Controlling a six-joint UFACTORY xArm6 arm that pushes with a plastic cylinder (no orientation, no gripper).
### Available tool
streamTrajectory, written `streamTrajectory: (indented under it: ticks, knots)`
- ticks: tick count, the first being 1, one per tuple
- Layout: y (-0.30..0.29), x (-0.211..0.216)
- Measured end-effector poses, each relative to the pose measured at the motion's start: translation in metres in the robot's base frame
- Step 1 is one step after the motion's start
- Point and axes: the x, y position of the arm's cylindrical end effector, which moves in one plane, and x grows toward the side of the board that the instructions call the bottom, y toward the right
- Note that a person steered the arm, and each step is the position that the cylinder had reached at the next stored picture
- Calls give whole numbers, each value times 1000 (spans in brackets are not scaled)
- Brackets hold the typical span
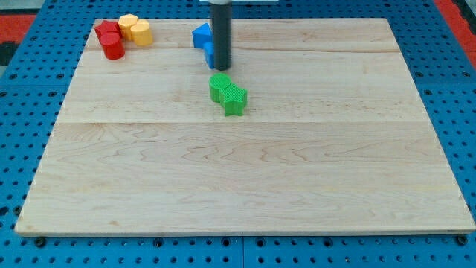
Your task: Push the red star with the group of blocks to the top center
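Two red blocks sit at the board's top left corner: the upper one (107,33) looks like the red star, the lower one (113,48) looks round. Two yellow blocks (135,29) touch them on the right. My rod comes down from the view's top centre, and my tip (222,68) rests on the board far to the right of the red blocks. Two blue blocks (201,36) lie just left of the rod, partly hidden by it. Two green blocks (228,94) lie just below my tip, close to it.
The wooden board (245,179) lies on a blue perforated table (30,89). The board's top edge runs just above the red, yellow and blue blocks.
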Motion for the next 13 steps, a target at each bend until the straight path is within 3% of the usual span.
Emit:
streamTrajectory:
  ticks: [1,2,3,4,5,6,7,8,11,12,13]
  knots:
    - [-18,-27]
    - [-49,-12]
    - [-116,-24]
    - [-157,32]
    - [-252,56]
    - [-253,19]
    - [-224,-65]
    - [-206,-110]
    - [-160,-101]
    - [-227,-103]
    - [-218,-114]
